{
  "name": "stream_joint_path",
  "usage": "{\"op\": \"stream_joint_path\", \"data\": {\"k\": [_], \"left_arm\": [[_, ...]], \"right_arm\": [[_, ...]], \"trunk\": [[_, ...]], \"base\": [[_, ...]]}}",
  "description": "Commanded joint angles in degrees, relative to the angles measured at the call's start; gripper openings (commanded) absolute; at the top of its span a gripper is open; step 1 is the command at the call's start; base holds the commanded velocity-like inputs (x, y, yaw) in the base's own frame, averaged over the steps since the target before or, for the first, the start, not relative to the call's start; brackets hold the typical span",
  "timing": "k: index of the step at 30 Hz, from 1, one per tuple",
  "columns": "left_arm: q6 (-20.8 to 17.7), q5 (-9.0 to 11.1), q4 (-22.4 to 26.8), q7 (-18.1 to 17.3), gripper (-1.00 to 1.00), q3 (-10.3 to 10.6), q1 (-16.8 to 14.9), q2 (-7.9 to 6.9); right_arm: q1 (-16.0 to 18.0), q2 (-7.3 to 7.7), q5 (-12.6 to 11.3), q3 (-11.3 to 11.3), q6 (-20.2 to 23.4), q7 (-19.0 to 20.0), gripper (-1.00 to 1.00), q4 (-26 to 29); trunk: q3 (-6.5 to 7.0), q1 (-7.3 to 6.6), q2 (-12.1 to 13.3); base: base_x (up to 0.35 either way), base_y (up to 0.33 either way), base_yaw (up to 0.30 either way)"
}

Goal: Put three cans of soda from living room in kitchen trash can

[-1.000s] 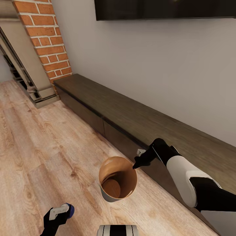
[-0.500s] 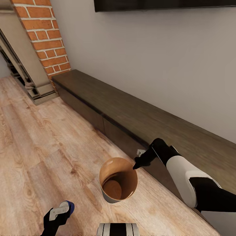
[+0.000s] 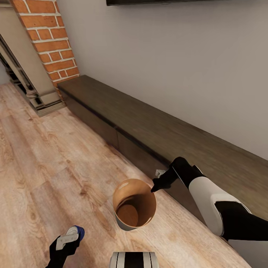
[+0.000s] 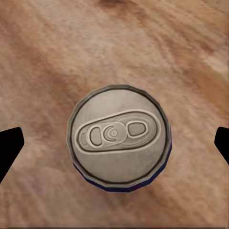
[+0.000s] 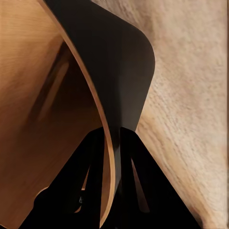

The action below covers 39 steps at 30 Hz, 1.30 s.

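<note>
Living-room wood floor [image 3: 44, 156]: my right hand [image 3: 154, 187] pinched the tash can [image 3: 134, 204] rim; my left hand [image 3: 69, 238] was open around one blue soda can [image 4: 119, 138]. Bin empty; all three remained undeposited.

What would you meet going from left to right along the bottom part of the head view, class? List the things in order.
Left gripper open at the blue can → brown bin → right gripper pinching the bin's rim → right arm.
</note>
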<state>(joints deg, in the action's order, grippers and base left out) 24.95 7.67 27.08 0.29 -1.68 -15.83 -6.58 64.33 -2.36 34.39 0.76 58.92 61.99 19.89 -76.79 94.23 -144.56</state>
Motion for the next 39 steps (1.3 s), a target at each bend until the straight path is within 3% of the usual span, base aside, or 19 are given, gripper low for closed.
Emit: {"op": "stream_joint_path", "data": {"k": [1,20,31,39], "left_arm": [[0.0,0.0,0.0,0.0,1.0,0.0,0.0,0.0],[-0.1,0.2,0.5,0.0,1.0,0.0,0.0,-0.02],[-0.1,0.4,0.3,0.0,1.0,0.0,0.0,-0.02],[-0.1,0.4,0.4,0.0,1.0,0.0,0.0,-0.02]], "right_arm": [[0.0,-0.01,-1.8,0.4,1.1,0.3,-1.0,0.0],[0.0,-0.1,-1.8,0.3,1.1,0.3,-1.0,0.0],[0.0,-0.1,-1.8,0.4,1.1,0.3,-1.0,0.0],[0.0,-0.1,-1.8,0.3,1.1,0.3,-1.0,0.0]], "trunk": [[0.0,0.0,0.0],[0.0,0.0,0.0],[-2.43,0.28,-0.1],[-2.43,0.28,-0.1]], "base": [[0.04,-0.049,0.0],[0.044,-0.022,0.0],[0.0,0.0,0.0],[0.0,0.0,0.0]]}}
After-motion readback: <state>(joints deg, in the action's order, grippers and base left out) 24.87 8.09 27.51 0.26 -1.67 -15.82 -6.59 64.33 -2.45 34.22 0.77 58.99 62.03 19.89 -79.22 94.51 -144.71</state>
